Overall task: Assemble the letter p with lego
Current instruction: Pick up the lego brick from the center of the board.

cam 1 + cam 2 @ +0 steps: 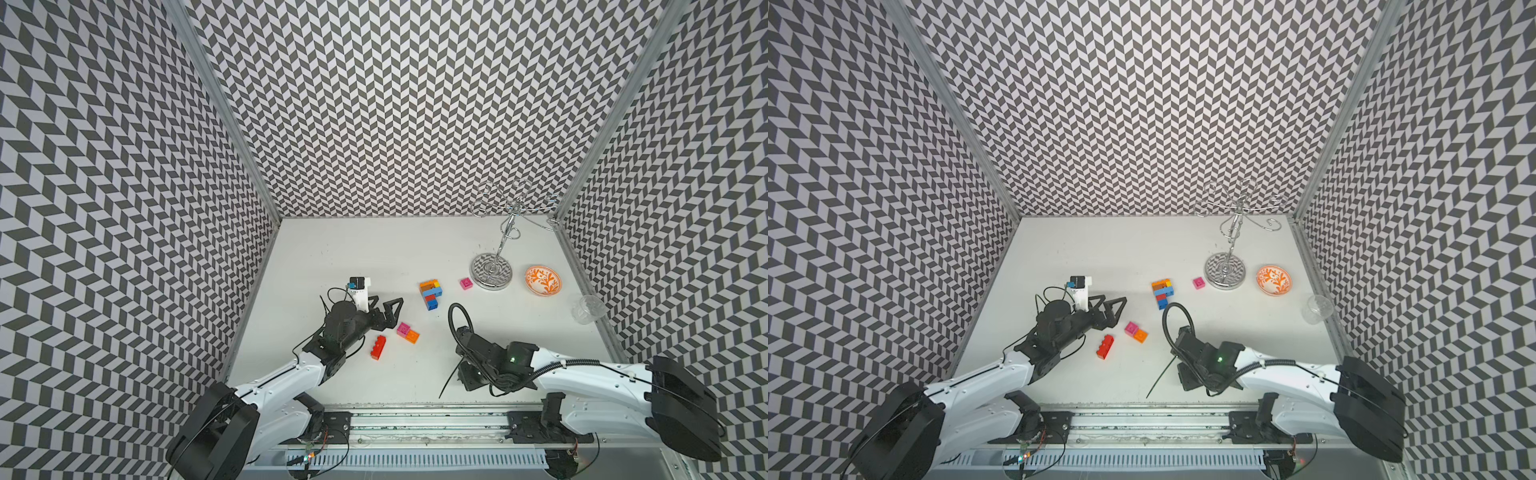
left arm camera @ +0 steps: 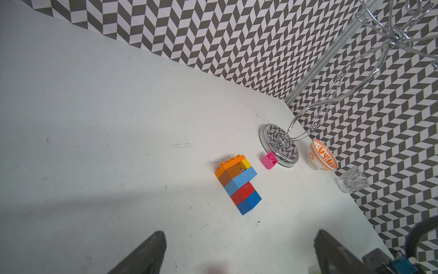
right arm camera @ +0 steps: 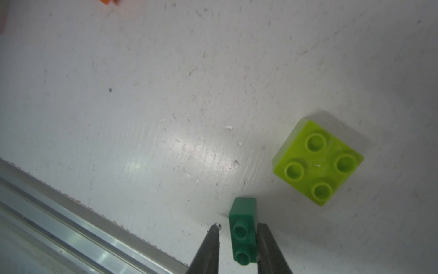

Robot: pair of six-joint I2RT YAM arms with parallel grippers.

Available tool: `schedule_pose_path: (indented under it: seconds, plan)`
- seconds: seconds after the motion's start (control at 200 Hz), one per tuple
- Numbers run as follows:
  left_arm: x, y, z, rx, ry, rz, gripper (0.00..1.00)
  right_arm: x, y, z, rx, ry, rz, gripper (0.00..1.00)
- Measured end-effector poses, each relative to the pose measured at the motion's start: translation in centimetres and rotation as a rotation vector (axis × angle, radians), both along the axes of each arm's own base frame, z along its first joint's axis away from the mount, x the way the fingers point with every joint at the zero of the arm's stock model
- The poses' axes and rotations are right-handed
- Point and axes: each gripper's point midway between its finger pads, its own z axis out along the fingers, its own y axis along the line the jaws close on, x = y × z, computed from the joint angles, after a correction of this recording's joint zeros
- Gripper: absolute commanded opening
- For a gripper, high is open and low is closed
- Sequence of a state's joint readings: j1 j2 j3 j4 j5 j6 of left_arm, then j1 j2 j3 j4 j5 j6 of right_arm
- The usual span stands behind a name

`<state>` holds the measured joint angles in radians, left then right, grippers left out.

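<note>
A lego stack (image 1: 430, 293) of orange, brown, yellow, light blue, red and blue bricks lies mid-table, also in the left wrist view (image 2: 239, 182). A pink brick (image 1: 466, 283) sits beside the stand. Pink (image 1: 403, 329), orange (image 1: 412, 336) and red (image 1: 378, 347) bricks lie near my left gripper (image 1: 388, 301), which stands open and empty (image 2: 239, 233). In the right wrist view, my right gripper (image 3: 239, 226) straddles a small dark green brick (image 3: 244, 227): one finger touches it and a gap shows on the other side. A lime brick (image 3: 318, 162) sits close by.
A chrome hook stand (image 1: 491, 272), an orange-patterned bowl (image 1: 542, 280) and a clear glass (image 1: 589, 309) stand at the right. The aluminium front rail (image 3: 71, 213) runs close to the right gripper. A black cable tie (image 1: 449, 380) sticks out beside the right wrist.
</note>
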<state>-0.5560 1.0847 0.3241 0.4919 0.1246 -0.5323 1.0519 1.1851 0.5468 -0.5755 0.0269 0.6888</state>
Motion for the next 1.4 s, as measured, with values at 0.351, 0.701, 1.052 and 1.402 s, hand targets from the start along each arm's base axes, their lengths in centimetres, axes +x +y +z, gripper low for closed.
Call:
schedule_pose_path:
  seconds: [0.351,0.701,1.052,1.402]
  plan:
    - [0.0,0.0,0.0,0.0,0.0,0.0,1.0,-0.1,-0.3,-1.1,-0.043,0.02,-0.001,0.11]
    - [-0.7,-0.7,0.3,-0.021,0.005,-0.054,1.0,1.1,1.4,1.6,0.082,-0.057,-0.008,0.04]
    - [-3.2,-3.5,4.7,-0.282,0.145,-0.277,1.0,6.2,5.8,13.6,0.629,-0.329,0.05,0.0]
    - [-7.3,-4.4,6.4,-0.376,0.315,-0.437,0.85,5.8,6.8,15.4,0.92,-0.315,0.201,0.0]
